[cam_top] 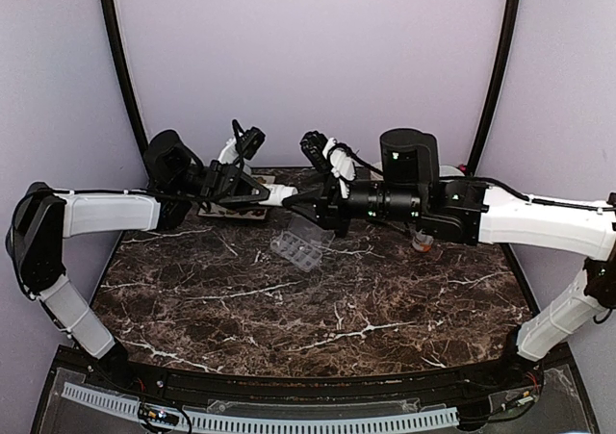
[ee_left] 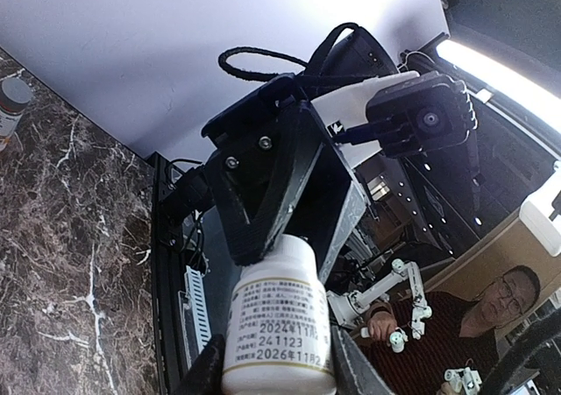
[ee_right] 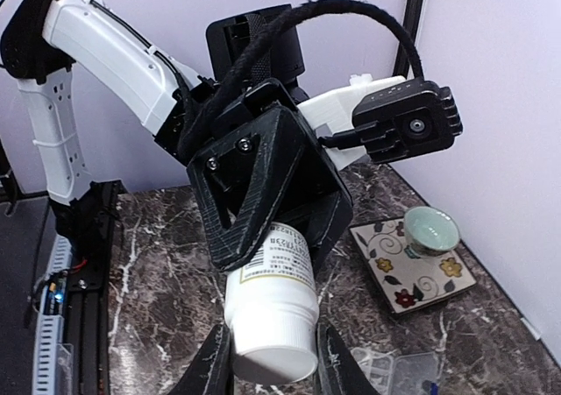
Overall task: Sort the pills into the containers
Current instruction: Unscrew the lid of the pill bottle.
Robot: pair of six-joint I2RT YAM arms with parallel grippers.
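Note:
Both grippers hold one small white bottle (cam_top: pixel 281 193) in the air above the back of the table. My left gripper (ee_left: pixel 279 360) is shut on its labelled body (ee_left: pixel 279 320). My right gripper (ee_right: pixel 273 360) is shut on its ribbed white cap (ee_right: pixel 273 347). In the top view the left gripper (cam_top: pixel 262 191) and right gripper (cam_top: pixel 310 205) meet nose to nose. The clear pill organizer (cam_top: pixel 297 246) lies just below them, its containers open to the top; it also shows in the right wrist view as the organizer (ee_right: pixel 399 373). No loose pills can be made out.
An orange pill bottle (cam_top: pixel 422 242) stands under the right arm and shows as a white-capped bottle (ee_left: pixel 10 104) in the left wrist view. A flowered tile (ee_right: pixel 412 268) bearing a small green cup (ee_right: pixel 430 228) lies at the back left of the marble table (cam_top: pixel 318 319).

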